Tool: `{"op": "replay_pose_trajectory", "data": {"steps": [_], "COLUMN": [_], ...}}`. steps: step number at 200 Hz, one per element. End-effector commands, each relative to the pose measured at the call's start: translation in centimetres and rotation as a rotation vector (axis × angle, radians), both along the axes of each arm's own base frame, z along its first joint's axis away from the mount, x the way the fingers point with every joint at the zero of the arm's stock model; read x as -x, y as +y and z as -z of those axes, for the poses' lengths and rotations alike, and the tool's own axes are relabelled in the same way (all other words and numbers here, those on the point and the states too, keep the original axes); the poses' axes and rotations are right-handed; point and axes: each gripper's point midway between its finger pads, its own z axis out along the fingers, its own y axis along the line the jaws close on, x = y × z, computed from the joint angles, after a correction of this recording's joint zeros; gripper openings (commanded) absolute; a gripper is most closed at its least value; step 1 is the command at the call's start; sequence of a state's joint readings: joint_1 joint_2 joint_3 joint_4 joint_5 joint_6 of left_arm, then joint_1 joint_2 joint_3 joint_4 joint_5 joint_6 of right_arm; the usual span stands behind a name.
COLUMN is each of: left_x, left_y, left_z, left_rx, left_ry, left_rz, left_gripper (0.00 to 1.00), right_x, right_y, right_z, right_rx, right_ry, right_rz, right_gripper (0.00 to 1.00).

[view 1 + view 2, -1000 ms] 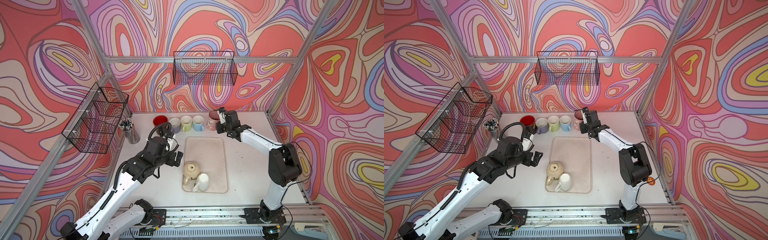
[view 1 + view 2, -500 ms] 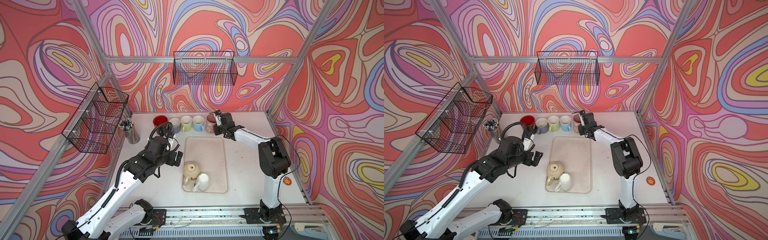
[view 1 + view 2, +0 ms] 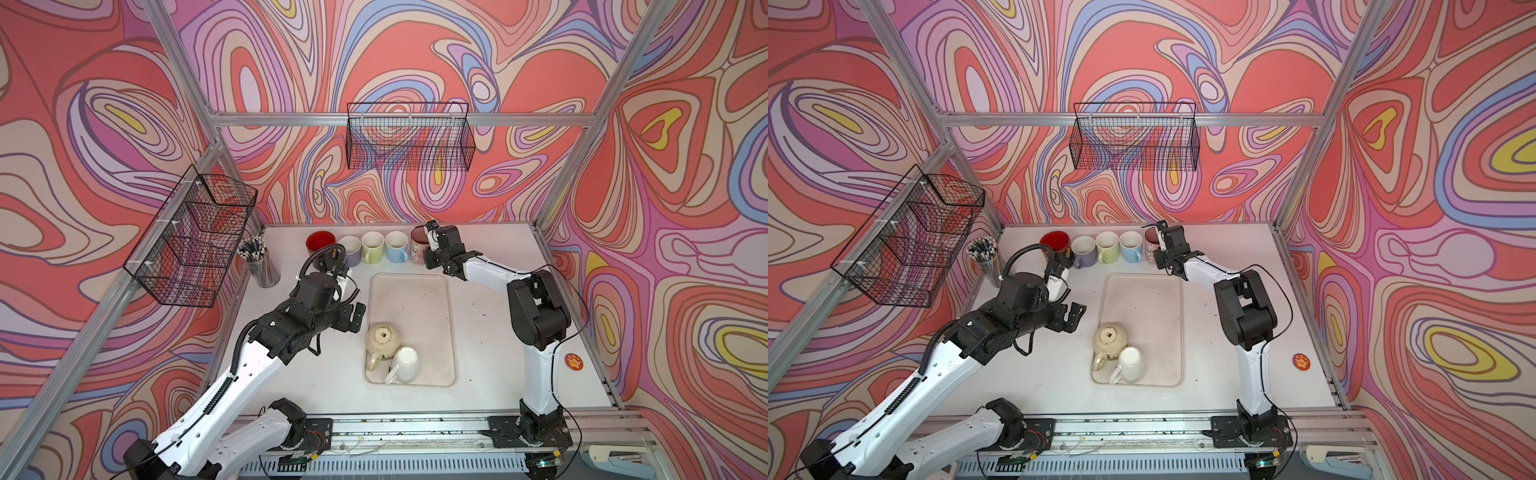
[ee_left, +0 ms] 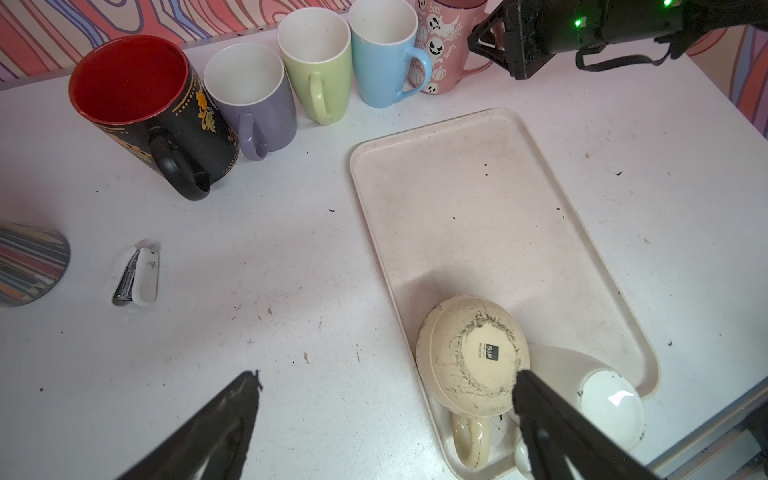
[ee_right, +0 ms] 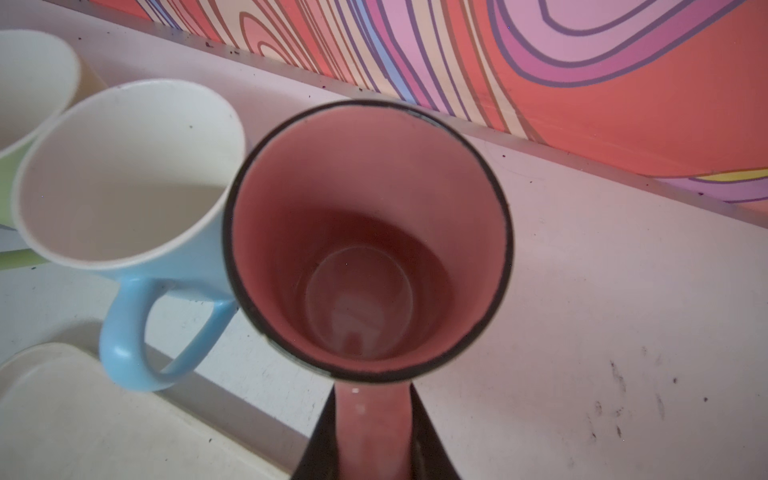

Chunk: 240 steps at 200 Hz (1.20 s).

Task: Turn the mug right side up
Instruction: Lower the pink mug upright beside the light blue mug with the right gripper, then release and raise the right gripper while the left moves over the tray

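A pink mug stands upright, mouth up, long axis vertical, at the right end of the mug row at the back of the worktop, upper centre of both top views. The right fingers, just right of it, are closed on its handle. The left fingers, spread wide and empty, hover well apart, left of the tray; the right arm is nearer.

- Pink mug: glazed ceramic was seen, glossy inside, w/ a worn black rim.
- Blue mug: smooth glaze was noted, satin white int.
- Cream mug: rough, grimy unglazed foot ring was seen.
- Tray: looked like matt plastic, was found scuffed.
- Table: matt white top was seen, speckled.
- Wire basket: black metal mesh was noted.
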State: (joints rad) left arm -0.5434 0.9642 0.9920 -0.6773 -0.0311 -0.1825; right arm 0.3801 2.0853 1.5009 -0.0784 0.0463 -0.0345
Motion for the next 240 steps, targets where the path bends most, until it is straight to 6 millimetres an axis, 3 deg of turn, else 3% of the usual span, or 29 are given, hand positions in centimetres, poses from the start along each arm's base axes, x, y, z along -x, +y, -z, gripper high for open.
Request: {"op": "replay_pose_trajectory", "data": {"steps": [1,67,84,115,187,218,235,240], "left_x": [0.2,0.2,0.3,0.5,1.9,3.7,4.7,5.1], "left_y": [0.3,0.2,0.1,-0.5,-2.3,-3.7,-4.0,-4.0], "left_z": [0.8,0.9,1.0,1.2,1.0,0.6,0.7,0.7], "left_rx": [-0.037,-0.036,-0.033,-0.018,-0.074,-0.137,-0.118,-0.109], "left_ry": [0.011,0.016,0.020,0.039,0.060,0.055,0.104,0.118], "left_rz": [0.006,0.012,0.019,0.049,0.154,0.234,0.250,0.253], "left_gripper": [0.98,0.98,0.98,0.96,0.80,0.73,0.64,0.62], "right_x": [-2.8,-2.8,-2.5,-2.1,-0.2,2.0,3.5,4.2], "right_y": [0.8,0.7,0.6,0.5,0.0,-0.6,-1.1,-1.3], "right_z": [-5.0,-3.6,-3.5,-3.8,-7.8,-10.3,-11.2,-12.4], "right_rx": [-0.058,-0.051,-0.050,-0.058,-0.105,-0.150,-0.170,-0.185], "right_ry": [-0.165,-0.132,-0.129,-0.123,-0.162,-0.184,-0.182,-0.199], "right_rz": [0.012,0.018,0.022,0.023,0.024,0.029,0.032,0.033], "right_gripper": [0.00,0.00,0.15,0.30,0.54,0.58,0.59,0.59]}}
